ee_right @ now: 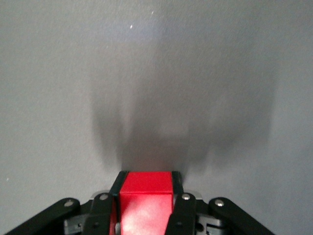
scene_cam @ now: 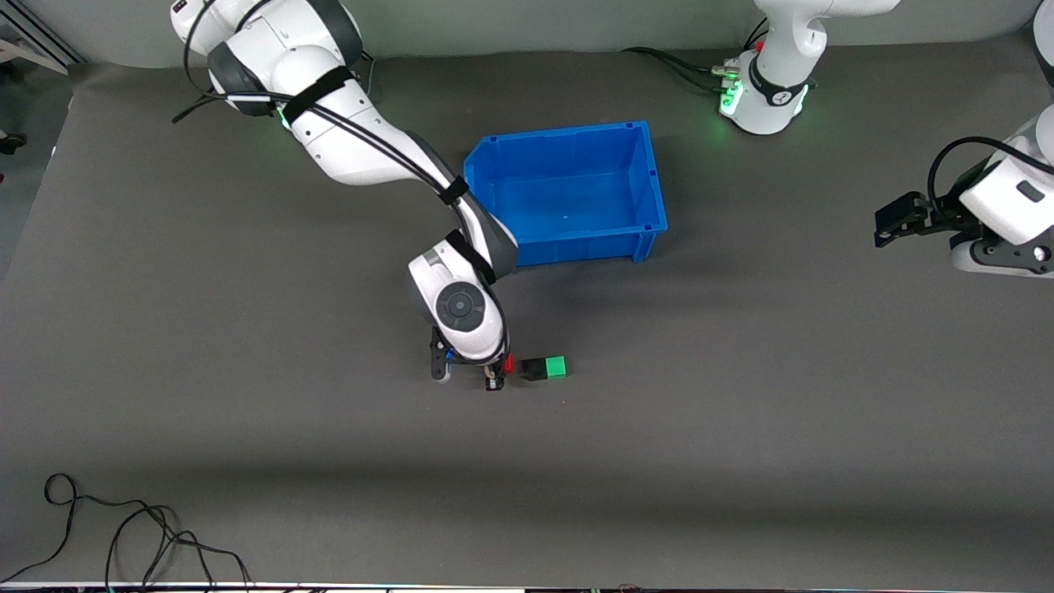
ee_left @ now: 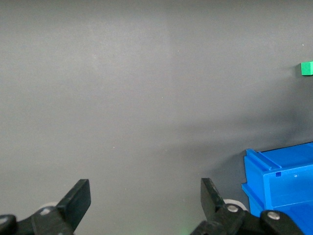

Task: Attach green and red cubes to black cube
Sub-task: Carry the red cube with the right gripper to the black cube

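Right now my right gripper [scene_cam: 492, 372] sits low at the table, just below centre of the front frame, fingers pinching the red cube [scene_cam: 509, 363]. From the right wrist camera the red cube [ee_right: 145, 199] fills the bottom centre, clamped between the two black fingers [ee_right: 178, 205], with grey table [ee_right: 156, 73] and the gripper's shadow above it.

Black cube [scene_cam: 535, 369] and green cube [scene_cam: 557, 366] rest on the table touching each other, green on the side toward the left arm's end. Red cube is just beside the black one on the side toward the right arm's end; I cannot tell if they touch.

Blue bin [scene_cam: 568, 191] sits upper centre of the front frame, farther from the front camera than the cubes.

My left gripper [scene_cam: 897, 218] waits at the right edge of the front frame, up over bare table, fingers spread wide with nothing between them. Left wrist camera shows its fingers [ee_left: 78, 198] apart along the bottom edge, the blue bin's [ee_left: 279, 181] corner at lower right, the green cube [ee_left: 306, 68] tiny at the right edge.
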`<action>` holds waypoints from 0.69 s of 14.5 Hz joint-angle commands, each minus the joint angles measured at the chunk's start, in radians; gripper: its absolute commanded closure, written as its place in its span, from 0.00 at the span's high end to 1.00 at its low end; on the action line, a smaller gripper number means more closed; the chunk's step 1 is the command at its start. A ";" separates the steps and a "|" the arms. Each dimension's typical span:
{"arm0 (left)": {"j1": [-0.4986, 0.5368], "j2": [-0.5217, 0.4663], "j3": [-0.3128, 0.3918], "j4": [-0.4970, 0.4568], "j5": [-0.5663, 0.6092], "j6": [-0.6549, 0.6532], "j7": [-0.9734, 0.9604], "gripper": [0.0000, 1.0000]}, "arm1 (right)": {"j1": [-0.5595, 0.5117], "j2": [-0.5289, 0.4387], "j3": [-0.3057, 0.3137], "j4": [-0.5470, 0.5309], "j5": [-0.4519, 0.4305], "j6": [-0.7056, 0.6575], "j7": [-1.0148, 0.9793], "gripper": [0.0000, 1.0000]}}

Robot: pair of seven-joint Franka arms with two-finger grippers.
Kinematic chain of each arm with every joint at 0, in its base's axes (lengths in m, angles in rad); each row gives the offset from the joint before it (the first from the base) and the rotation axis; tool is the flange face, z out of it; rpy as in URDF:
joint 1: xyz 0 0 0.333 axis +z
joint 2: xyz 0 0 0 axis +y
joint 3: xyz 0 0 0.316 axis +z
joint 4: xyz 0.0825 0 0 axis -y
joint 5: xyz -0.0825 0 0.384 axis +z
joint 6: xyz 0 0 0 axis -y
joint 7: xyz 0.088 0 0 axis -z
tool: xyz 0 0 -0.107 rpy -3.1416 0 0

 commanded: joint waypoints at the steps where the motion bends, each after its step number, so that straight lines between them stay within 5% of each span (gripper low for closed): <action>1: 0.009 -0.031 -0.004 -0.010 0.011 -0.019 0.015 1.00 | 0.012 0.049 -0.004 0.064 -0.027 -0.013 0.033 0.00; 3: 0.061 -0.031 -0.067 -0.010 0.009 -0.020 0.012 1.00 | 0.024 0.050 -0.005 0.069 -0.027 -0.013 0.036 0.00; 10: 0.065 -0.031 -0.069 -0.006 0.009 -0.030 0.015 1.00 | 0.020 0.076 -0.007 0.130 -0.027 -0.013 0.060 0.00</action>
